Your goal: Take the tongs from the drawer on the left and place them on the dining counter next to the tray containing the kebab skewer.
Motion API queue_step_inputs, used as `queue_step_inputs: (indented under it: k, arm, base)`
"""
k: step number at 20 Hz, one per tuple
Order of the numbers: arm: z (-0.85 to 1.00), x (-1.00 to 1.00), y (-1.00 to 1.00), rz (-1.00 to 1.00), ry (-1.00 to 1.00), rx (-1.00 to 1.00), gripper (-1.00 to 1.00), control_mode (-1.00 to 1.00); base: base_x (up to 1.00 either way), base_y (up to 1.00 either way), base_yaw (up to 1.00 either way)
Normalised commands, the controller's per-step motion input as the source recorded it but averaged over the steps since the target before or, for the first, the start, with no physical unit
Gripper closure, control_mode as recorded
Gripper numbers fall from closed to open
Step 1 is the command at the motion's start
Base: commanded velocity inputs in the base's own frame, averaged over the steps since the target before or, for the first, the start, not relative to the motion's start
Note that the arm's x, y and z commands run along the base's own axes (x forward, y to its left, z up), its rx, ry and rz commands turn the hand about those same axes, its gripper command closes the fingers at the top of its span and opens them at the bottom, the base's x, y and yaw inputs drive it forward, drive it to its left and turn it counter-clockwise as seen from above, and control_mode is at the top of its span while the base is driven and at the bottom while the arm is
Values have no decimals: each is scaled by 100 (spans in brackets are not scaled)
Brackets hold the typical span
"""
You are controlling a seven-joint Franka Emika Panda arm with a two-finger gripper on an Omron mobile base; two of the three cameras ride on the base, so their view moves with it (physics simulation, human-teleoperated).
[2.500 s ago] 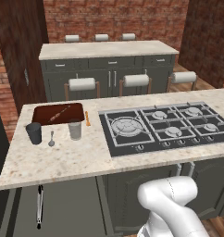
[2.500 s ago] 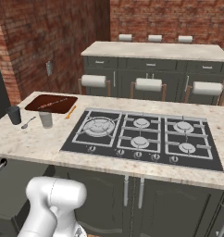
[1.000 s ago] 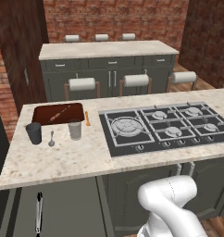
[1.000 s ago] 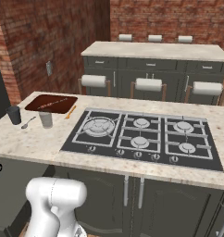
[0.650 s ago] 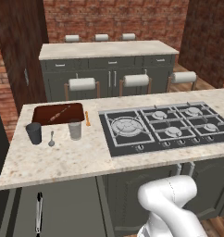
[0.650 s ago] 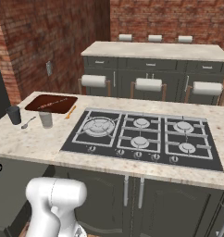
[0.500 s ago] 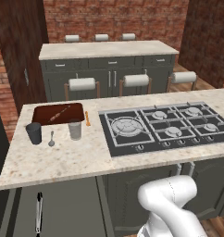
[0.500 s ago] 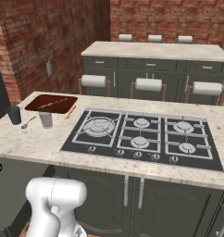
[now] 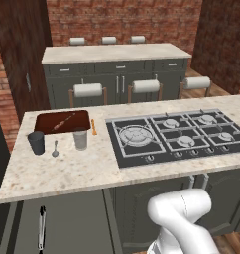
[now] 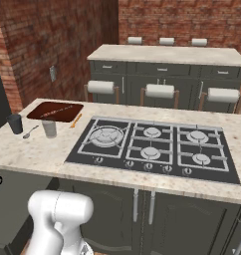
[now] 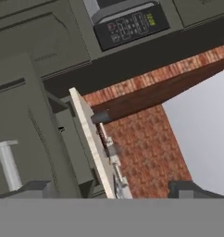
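My end effector (image 11: pixel 109 192) is spread wide and grasps nothing; in the hand view its two dark fingertips (image 11: pixel 34 189) stand far apart at the bottom, with the pale edge of the bench (image 11: pixel 93 143) running between them, seen side-on and tilted. Along that edge I can make out a few small things in a row, too small to name.

The tongs (image 9: pixel 41 229) lie in the open drawer (image 9: pixel 62 223) at the lower left of the left base view, below the front edge of the bench (image 9: pixel 87 171). They are long, slim and silver-grey, lying lengthwise front to back, near the drawer's left side.

On the bench, at its far left corner, sits the tray (image 9: pixel 62 122), dark reddish-brown, with the skewer (image 9: pixel 63 121) lying slantwise in it. A thin orange stick (image 9: pixel 93 127) rests on the bench just beside the tray's right rim, between tray and hob (image 9: pixel 177 135). In front of the tray stand a dark cup (image 9: pixel 36 143) at the left and a pale grey cup (image 9: pixel 81 139) at the right, with a small grey spoon (image 9: pixel 55 148) lying between them.

My white arm (image 9: pixel 184 223) rises at the lower right of the left base view, in front of the cabinets under the bench and well apart from the tongs. From the right base view the tray (image 10: pixel 55 111) and the cups sit at the far left end of the bench (image 10: pixel 38 149).
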Motion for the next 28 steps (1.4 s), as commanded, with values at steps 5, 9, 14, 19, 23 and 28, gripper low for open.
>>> queue_step_inputs:
  k: [5,9,14,19,23,28]
  arm:
    - [70,-18,-27,0,1,6,-100,-100]
    - [74,-2,-30,0,6,5,-100,-100]
    - [77,-1,-26,0,5,6,-100,-100]
    - [86,-5,-24,0,2,5,-100,-100]
    - [74,-1,-31,0,3,3,-100,-100]
    - [69,0,-36,0,5,3,-100,-100]
  base:
    - [0,0,0]
    - [0,0,0]
    - [0,0,0]
    - [0,0,0]
    - [0,0,0]
    - [0,0,0]
